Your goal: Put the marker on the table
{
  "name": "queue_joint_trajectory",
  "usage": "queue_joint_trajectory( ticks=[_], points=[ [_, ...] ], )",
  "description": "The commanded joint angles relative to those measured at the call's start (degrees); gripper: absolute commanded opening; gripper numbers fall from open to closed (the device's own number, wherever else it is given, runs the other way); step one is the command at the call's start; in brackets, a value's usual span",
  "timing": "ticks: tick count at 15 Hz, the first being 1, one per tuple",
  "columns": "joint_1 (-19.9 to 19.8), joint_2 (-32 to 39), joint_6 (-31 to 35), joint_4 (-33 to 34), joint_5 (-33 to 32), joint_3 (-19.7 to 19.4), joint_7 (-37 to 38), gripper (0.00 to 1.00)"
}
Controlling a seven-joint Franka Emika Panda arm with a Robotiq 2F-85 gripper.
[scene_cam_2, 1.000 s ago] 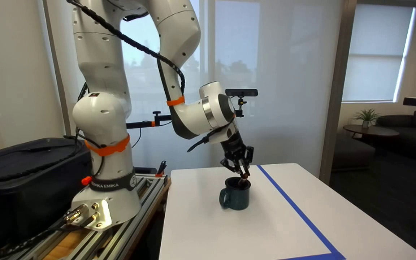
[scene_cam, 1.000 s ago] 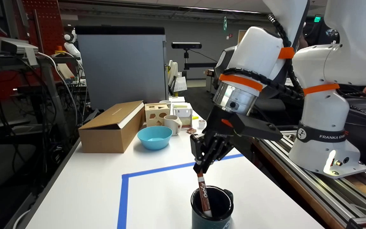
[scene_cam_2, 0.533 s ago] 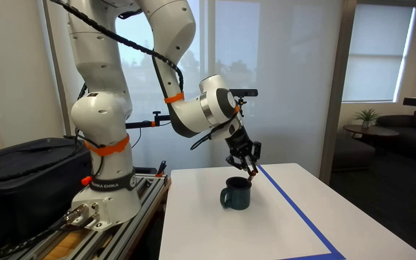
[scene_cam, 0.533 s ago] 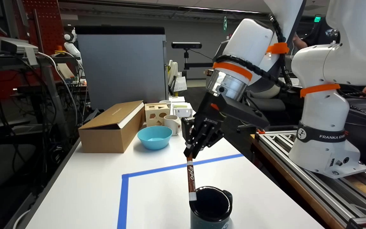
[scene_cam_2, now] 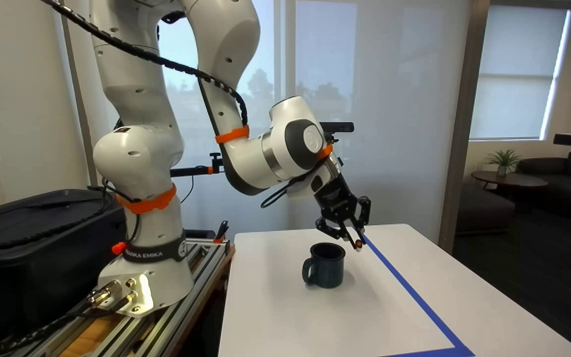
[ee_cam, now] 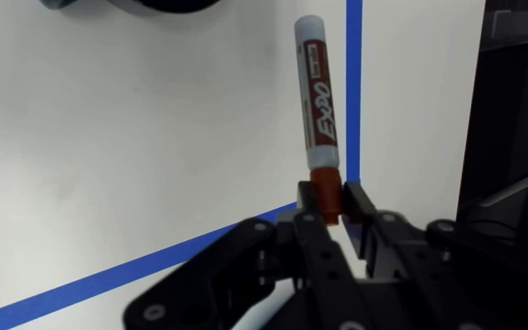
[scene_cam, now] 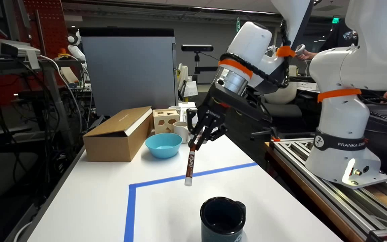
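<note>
The marker (scene_cam: 190,166), an Expo pen with a reddish-brown body, whitish end and brown-red cap, hangs from my gripper (scene_cam: 193,146), its whitish end pointing down. In the wrist view the fingertips (ee_cam: 329,195) are closed on the cap of the marker (ee_cam: 320,96). The marker is above the white table (scene_cam: 89,201), near the blue tape outline, apart from the surface. In an exterior view the gripper (scene_cam_2: 358,243) hides most of the marker. The dark cup (scene_cam: 223,220) stands upright on the table, beside the marker; it also shows in an exterior view (scene_cam_2: 329,272).
A blue bowl (scene_cam: 163,148), a cardboard box (scene_cam: 113,146), a wooden shape block (scene_cam: 166,121) and a light mug (scene_cam: 179,129) stand at the far end of the table. The grey railed bench (scene_cam_2: 206,270) carries the arm's base along one side.
The marker was partly inside the dark cup. My gripper has lifted it out over the rim and moved it away from the cup, toward the tape outline. The cup has stayed put.
</note>
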Motion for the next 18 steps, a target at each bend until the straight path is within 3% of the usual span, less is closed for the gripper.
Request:
queue_joint_trajectory(
  ticks=[1, 8, 18],
  points=[
    [-2.0, 2.9, 4.2, 0.0, 0.1, -2.6, 2.3, 0.05],
    [-4.6, 13.5, 11.8, 0.9, 3.0, -5.6, 1.0, 0.05],
    [-7.8, 30.0, 19.3, 6.2, 6.4, -4.1, 0.7, 0.05]
  ],
)
